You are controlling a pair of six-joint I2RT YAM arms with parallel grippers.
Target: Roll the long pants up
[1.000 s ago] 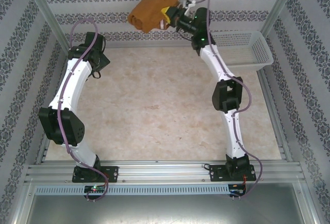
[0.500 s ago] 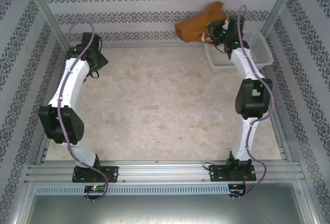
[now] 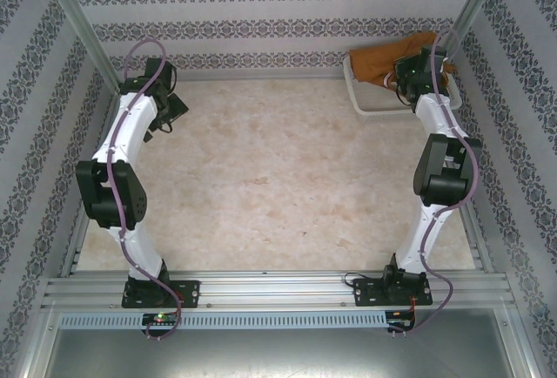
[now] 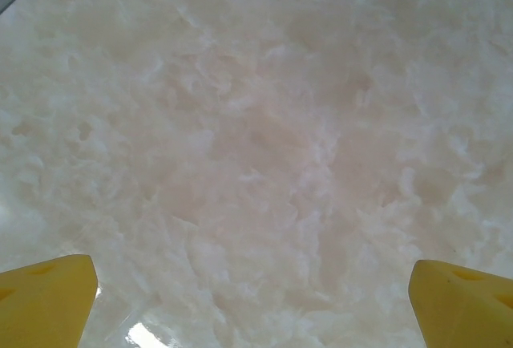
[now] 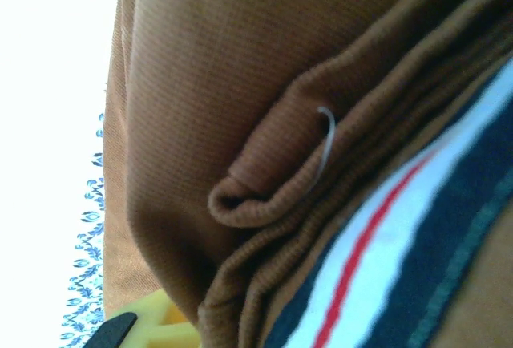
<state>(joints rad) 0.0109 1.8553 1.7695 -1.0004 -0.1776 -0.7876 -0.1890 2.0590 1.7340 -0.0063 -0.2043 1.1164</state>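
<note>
Long pants [image 3: 380, 62] sit bunched in a rust-brown wad at upper right of the top view, over the far side of the white basket [image 3: 358, 99]. The right gripper [image 3: 400, 76] is clamped on the cloth. The wrist view shows ribbed folds and a striped band [image 5: 385, 244] of white, red and dark, with no lettering legible. The left gripper [image 4: 256, 304] is at upper left, its yellow fingers [image 4: 44, 300] spread wide over the marbled table [image 3: 261, 178].

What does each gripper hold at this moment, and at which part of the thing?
The right gripper is shut on the long pants, gripping a bunched fold near the striped lining. The left gripper is open and holds nothing.
</note>
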